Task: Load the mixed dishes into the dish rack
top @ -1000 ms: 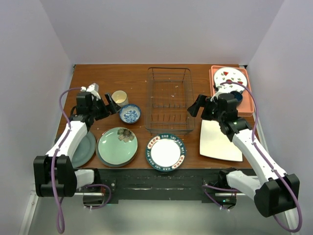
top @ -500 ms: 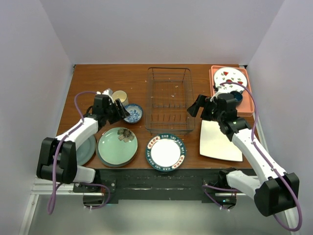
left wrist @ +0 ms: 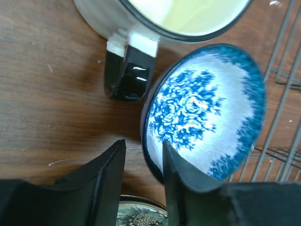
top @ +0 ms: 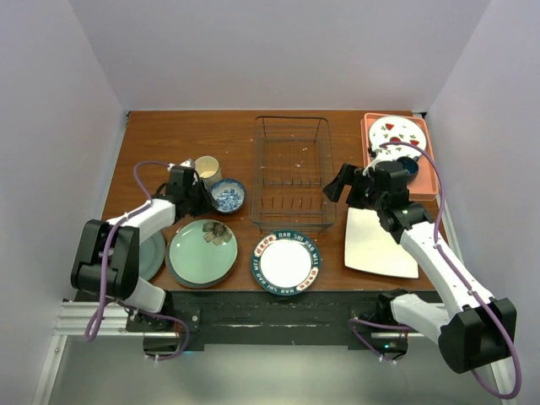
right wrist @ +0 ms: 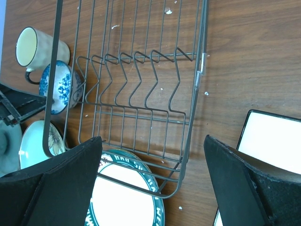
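Note:
The small blue-white patterned bowl (top: 226,196) (left wrist: 207,117) sits left of the dish rack (top: 256,169) (right wrist: 200,84), with the cream mug (top: 206,168) (left wrist: 178,14) just behind it. My left gripper (top: 205,201) (left wrist: 144,142) straddles the bowl's near rim. One finger rests inside the bowl and the other is outside, a narrow gap off the rim. My right gripper (top: 342,186) (right wrist: 153,138) hovers wide open over the rack's right front corner. The pale green flower plate (top: 202,251) lies on a teal-blue plate (top: 171,272). Beside them are the patterned-rim plate (top: 287,262) (right wrist: 127,197) and the white square plate (top: 375,245) (right wrist: 277,136).
An orange tray (top: 430,181) at the back right holds a white plate with red marks (top: 395,135) and a dark blue cup (top: 408,166). A grey-green plate (top: 150,257) lies at the front left under my left arm. White walls close in three sides.
My left gripper swung right from beside the mug to the bowl's rim, and its jaws narrowed a lot. The right arm stayed put.

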Available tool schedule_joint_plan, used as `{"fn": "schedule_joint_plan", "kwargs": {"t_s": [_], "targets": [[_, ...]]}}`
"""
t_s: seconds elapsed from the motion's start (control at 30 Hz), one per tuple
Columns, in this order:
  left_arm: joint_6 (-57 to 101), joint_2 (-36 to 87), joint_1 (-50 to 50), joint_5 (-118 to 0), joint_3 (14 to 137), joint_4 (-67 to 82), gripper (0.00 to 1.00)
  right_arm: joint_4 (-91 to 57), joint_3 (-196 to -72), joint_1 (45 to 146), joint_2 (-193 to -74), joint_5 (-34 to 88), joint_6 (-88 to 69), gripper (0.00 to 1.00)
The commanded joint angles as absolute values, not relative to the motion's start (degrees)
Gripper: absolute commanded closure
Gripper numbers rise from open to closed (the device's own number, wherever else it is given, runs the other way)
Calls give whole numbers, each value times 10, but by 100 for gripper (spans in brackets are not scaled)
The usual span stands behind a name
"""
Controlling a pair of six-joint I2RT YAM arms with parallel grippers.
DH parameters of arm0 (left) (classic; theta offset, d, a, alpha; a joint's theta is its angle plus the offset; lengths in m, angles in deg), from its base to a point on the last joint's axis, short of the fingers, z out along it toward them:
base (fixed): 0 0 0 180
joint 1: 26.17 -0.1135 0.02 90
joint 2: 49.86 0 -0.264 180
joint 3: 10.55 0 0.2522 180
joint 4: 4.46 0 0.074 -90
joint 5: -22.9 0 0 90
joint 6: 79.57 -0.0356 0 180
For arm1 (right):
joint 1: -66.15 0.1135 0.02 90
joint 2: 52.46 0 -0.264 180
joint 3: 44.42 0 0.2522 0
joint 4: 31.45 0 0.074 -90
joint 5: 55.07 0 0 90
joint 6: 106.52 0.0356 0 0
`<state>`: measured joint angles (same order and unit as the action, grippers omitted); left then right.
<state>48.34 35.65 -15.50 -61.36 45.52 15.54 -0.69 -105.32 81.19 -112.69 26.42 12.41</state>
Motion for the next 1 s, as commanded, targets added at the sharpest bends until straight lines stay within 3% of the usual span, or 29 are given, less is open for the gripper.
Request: {"fn": "schedule_joint_plan", "kwargs": {"t_s": [0.0, 0.07, 0.1, 0.23, 0.67, 0.97], "targets": [[475, 373, -148, -618, 482, 128, 63, 2, -1078, 814, -1113, 271, 124, 7], [474, 379, -144, -624, 487, 130, 73, 4, -1080, 814, -1114, 273, 123, 7], [474, 379, -143, -626, 487, 134, 83, 5, -1081, 814, -1114, 273, 123, 7], [472, 355, -140, -645, 489, 146, 99, 7, -1085, 815, -1115, 272, 125, 7], [447, 249, -135, -653, 551, 201, 100, -4, -1121, 821, -1141, 214, 99, 4], [399, 204, -135, -528, 603, 216, 100, -34, -1203, 960, -1207, 266, 71, 5]]}}
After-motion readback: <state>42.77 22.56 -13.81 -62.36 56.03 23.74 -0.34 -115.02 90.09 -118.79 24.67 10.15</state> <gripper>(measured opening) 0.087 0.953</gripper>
